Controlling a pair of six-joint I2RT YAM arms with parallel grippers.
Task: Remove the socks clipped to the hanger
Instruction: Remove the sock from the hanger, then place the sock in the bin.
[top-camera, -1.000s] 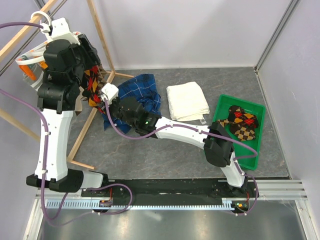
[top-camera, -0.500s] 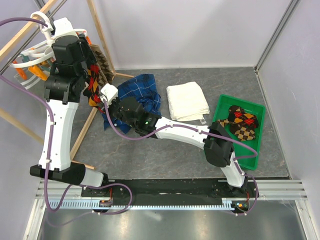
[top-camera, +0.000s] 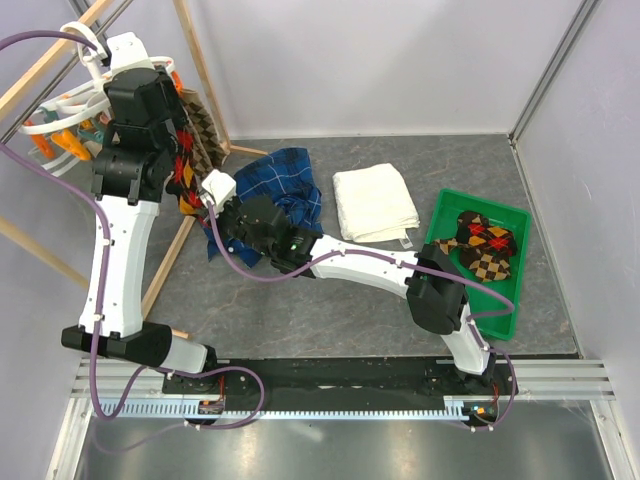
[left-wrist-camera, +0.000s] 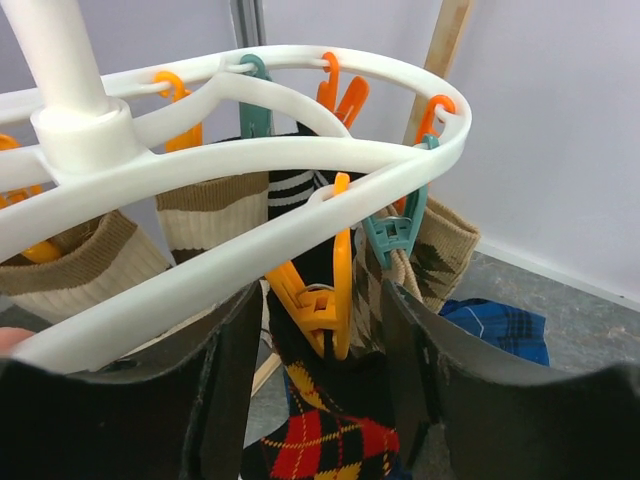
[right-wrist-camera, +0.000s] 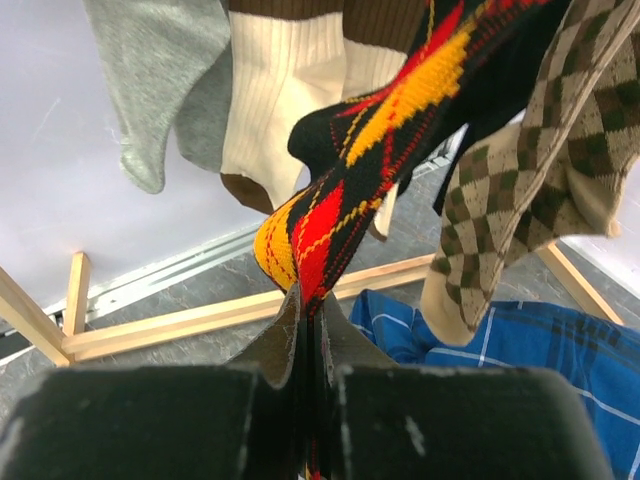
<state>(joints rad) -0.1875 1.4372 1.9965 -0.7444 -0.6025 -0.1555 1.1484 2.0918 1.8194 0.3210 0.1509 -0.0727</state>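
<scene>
Progress is partial: a couple of brown argyle socks (top-camera: 485, 245) lie in the green tray (top-camera: 505, 322) at the right of the overhead view. The hanger (left-wrist-camera: 300, 152), at the upper left of that view, holds several more — a cream sock with a brown band (left-wrist-camera: 208, 215), a grey sock (right-wrist-camera: 150, 90) and a tan checkered sock (right-wrist-camera: 520, 190).

The step in hand looks like the black, red and yellow argyle sock (right-wrist-camera: 380, 140). The right gripper (right-wrist-camera: 310, 335) is pinched tight on its lower end. The left gripper (left-wrist-camera: 322, 300) has its jaws apart on either side of the orange clothespin (left-wrist-camera: 325, 305) that seems to hold it — not yet squeezing. Most of the unclipping, as I judge it, remains.
</scene>
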